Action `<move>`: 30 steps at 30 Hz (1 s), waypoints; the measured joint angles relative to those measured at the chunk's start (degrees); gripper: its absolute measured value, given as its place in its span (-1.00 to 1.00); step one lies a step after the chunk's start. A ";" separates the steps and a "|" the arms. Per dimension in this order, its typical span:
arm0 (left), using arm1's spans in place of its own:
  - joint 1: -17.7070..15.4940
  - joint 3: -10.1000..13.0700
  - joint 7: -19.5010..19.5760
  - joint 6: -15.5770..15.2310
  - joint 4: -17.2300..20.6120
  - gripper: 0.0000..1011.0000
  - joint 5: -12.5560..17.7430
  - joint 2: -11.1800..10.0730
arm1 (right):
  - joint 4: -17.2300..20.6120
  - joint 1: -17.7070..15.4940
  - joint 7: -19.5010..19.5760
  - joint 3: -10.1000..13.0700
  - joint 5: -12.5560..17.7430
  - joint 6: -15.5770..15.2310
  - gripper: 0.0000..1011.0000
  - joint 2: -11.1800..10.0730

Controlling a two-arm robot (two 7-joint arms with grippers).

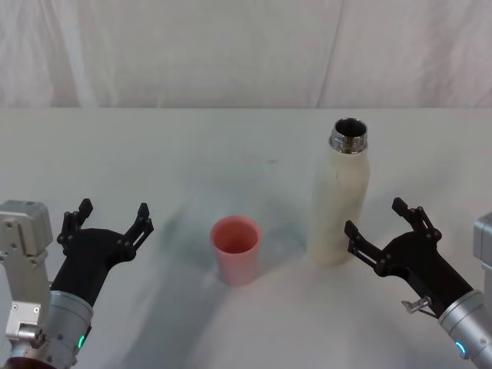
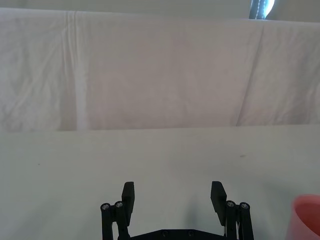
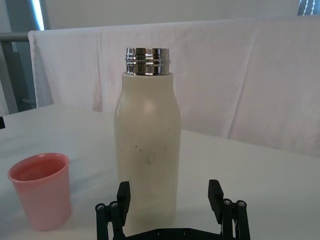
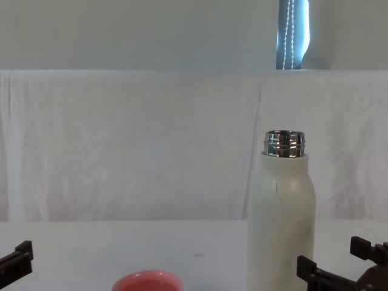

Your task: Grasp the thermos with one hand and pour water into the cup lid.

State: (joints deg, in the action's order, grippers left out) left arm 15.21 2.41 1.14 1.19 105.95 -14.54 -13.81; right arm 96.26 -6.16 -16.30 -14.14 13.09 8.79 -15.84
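Looking at this one, we're right at the approach-to-grasp step, nothing is picked up yet. The thermos [image 1: 339,198] stands upright on the white table [image 1: 192,154], cap off, silver neck open, on the robot's right side. The cup lid [image 1: 236,250] sits upright just to its left, near but not touching.

The right gripper [image 1: 383,228] is the one lined up for the job: fingers spread wide, holding nothing, parked just beside the lower body of the bottle on its near right side. In the right wrist view the thermos [image 3: 147,145] stands dead ahead between the two open fingers [image 3: 215,192], though I don't think they've reached around it yet. I'd say the next move is a short push forward so the bottle sits between the pads, then a firm squeeze, since that matte body looks smooth and it's probably heavy with water.

The left gripper [image 1: 109,221] hangs open too, well off to the left of the cup, idle.
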 joint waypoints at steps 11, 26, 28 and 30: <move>0.00 0.00 0.00 0.00 0.00 0.98 0.00 0.00 | 0.56 -1.50 0.37 0.46 -0.54 0.26 0.98 0.34; 0.00 0.00 0.00 0.00 0.00 0.98 0.00 0.00 | 0.83 -2.26 0.19 0.52 -0.67 0.25 0.98 0.49; 0.00 0.00 0.00 0.00 0.00 0.98 0.00 0.00 | 0.82 -2.25 0.18 0.51 -0.67 0.24 0.98 0.49; 0.00 0.00 0.00 0.00 0.00 0.98 0.00 0.00 | 0.82 -2.24 0.16 0.50 -0.66 0.23 0.98 0.48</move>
State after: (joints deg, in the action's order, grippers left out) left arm 15.21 2.42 1.14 1.19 105.95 -14.54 -13.81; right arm 97.07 -8.39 -16.14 -13.64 12.43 9.02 -15.37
